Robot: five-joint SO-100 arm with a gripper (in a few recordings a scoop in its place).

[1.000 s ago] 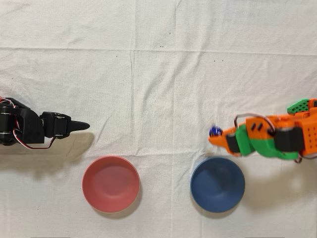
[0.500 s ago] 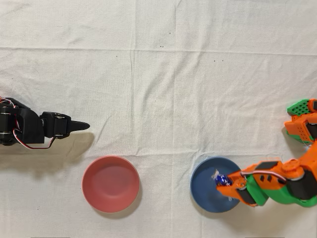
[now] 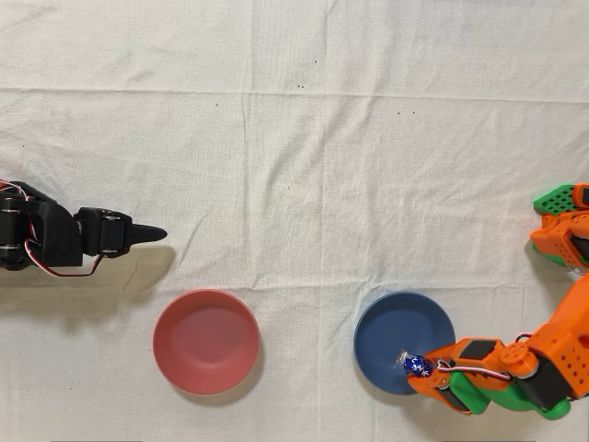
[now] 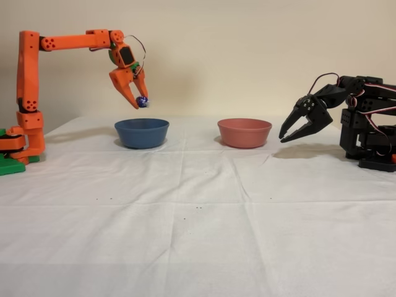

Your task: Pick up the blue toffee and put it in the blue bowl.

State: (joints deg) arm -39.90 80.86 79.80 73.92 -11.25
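The blue toffee (image 3: 417,365) (image 4: 142,101) is pinched between the fingertips of my orange gripper (image 3: 421,368) (image 4: 139,99), which is shut on it. In the fixed view the toffee hangs in the air above the blue bowl (image 4: 142,132), well clear of its rim. Seen from overhead, the candy lies over the lower right part of the blue bowl (image 3: 391,336), just inside its edge. The arm reaches in from the right of the overhead view.
A red-pink bowl (image 3: 205,342) (image 4: 244,132) stands beside the blue one. The idle black arm (image 3: 55,241) (image 4: 346,120) rests at the far side, its gripper pointing toward the bowls. A white cloth (image 3: 294,138) covers the table.
My gripper has carried the toffee from beside the bowl's upper rim to over the bowl, then further toward the lower right of it in the overhead view.
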